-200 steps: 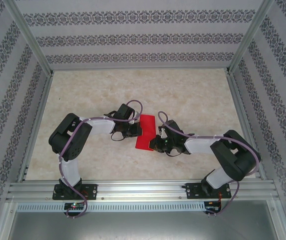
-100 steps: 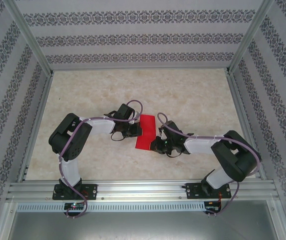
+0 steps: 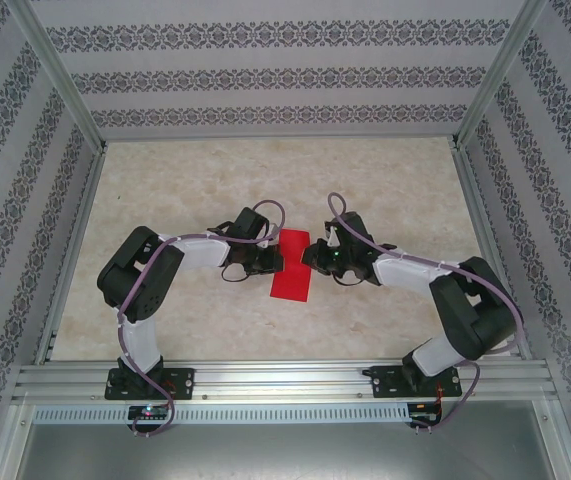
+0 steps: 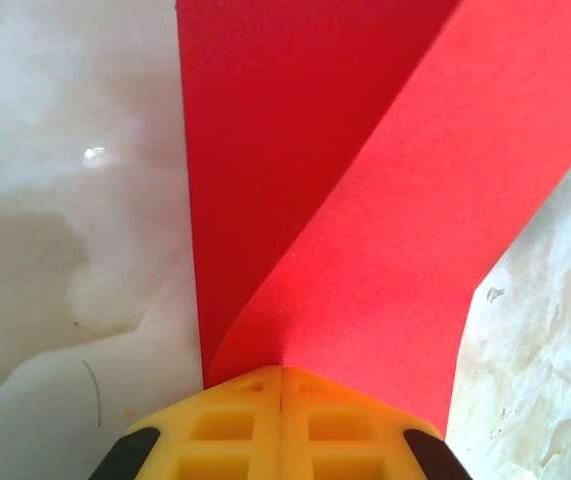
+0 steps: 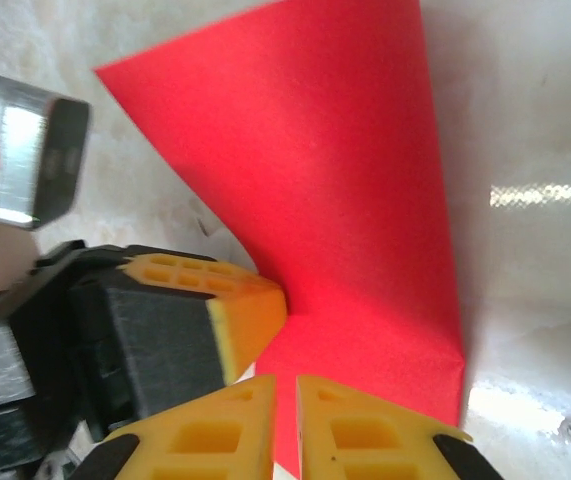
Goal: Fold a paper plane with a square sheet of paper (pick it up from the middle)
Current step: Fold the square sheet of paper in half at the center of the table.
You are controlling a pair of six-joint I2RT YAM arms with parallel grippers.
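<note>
Red square sheet of paper (image 3: pixel 291 275), half-folded, at centre of table (image 3: pixel 165 200). Left gripper (image 3: pixel 273 262) pinches its 9 o'clock edge; right gripper (image 3: pixel 310 256), pads near-closed at 2 o'clock, grip indeterminate. Best practice: align edges before creasing.

A marbled beige tabletop (image 3: pixel 385 180) sits inside patterned walls (image 3: pixel 275 75).

The table (image 3: pixel 165 190) has a pale top that looks like stone. A red sheet of paper (image 3: pixel 291 268) lies on it near the middle, folded over into a long strip.
</note>
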